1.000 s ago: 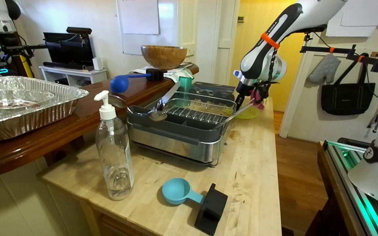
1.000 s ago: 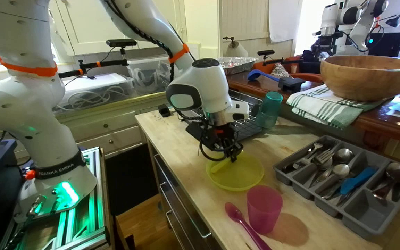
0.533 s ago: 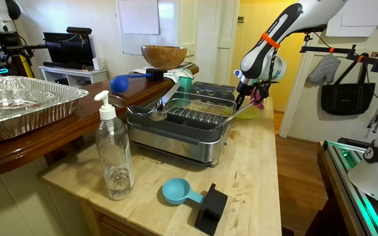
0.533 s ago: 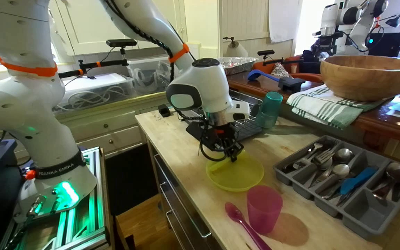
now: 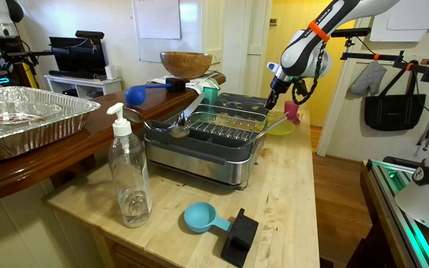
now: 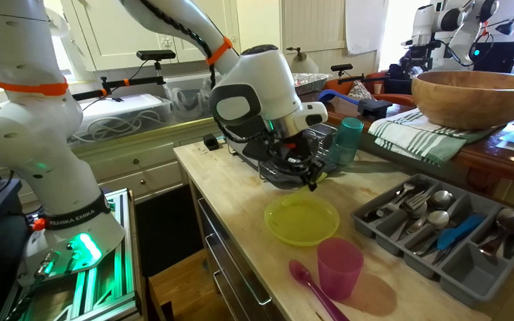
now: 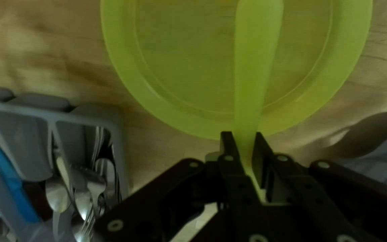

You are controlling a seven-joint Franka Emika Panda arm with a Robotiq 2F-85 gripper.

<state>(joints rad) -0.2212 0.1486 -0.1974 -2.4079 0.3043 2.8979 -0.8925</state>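
A yellow utensil [image 7: 259,60] is clamped in the black hand [image 7: 243,143] of a robot arm, pinched between its two fingertips, as seen in the wrist view. From the grip, its long part is pointed out across a yellow plate [image 7: 180,67], while a short stretch is seen on the other side of the fingertips. Whether the plate is touched by the far end cannot be told, nor whether a spoon or a knife is held.

In both exterior views the hand is held above a pale wooden counter [image 5: 289,186], near the plate. A pink cup [image 6: 339,269] is stood upright just beside the plate, with a pink spoon [image 6: 312,285] laid next to it. A grey cutlery tray [image 6: 473,272] is filled with forks, spoons and a blue utensil [image 6: 460,232]. Farther along the counter, a steel-sided dish rack [image 5: 199,158], a pump bottle [image 5: 130,178] and a light-blue scoop [image 5: 200,217] are placed.
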